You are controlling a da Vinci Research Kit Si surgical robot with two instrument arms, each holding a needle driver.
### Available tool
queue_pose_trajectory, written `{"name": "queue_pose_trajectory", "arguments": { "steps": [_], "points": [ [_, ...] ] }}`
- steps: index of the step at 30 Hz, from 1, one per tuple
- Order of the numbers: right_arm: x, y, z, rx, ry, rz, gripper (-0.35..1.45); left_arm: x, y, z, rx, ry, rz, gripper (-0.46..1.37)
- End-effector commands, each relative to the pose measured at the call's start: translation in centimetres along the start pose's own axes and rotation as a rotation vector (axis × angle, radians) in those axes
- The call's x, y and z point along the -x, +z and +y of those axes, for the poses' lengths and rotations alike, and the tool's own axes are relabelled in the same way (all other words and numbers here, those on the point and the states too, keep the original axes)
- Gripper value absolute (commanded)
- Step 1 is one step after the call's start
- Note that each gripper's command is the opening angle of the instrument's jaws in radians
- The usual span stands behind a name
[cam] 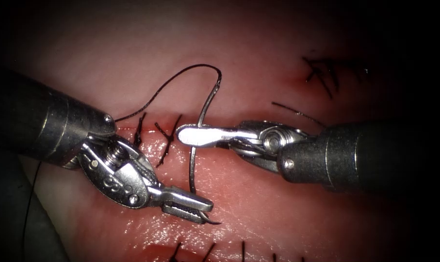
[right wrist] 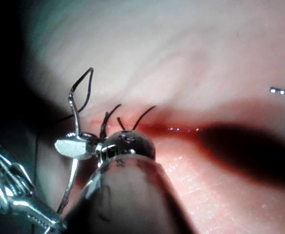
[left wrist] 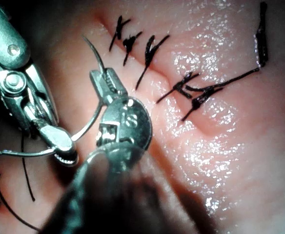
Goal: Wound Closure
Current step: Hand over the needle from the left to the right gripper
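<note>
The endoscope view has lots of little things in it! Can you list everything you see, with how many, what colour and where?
tissue: one, pink, under everything.
cut: one, reddish line across the tissue.
red fluid: a little, along the cut.
needle: one, silver, curved, above the tissue and not in it, crossing the cut.
thread: one, black, looping from the needle's tail toward the left tool.
stitches: several, black, on the cut left of the needle.
cut ends of thread: several, black, upper right.
left tool: one, silver, jaws shut on the needle near its point.
right tool: one, silver, jaws shut on the needle near its middle.
</note>
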Motion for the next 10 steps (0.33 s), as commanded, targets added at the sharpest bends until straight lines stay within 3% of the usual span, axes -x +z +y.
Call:
{"name": "queue_pose_trajectory", "arguments": {
  "steps": [1, 10],
  "points": [
    [0.0, 0.0, 0.0, 0.009, 0.0, 0.0, -0.35, 0.0, 0.0, 0.0, 0.007, -0.001, 0.0, -0.35],
    [0.01, -0.01, -0.02, 0.011, 0.001, 0.001, -0.35, 0.0, 0.01, 0.01, 0.008, -0.017, 0.002, -0.35]
  ]
}}
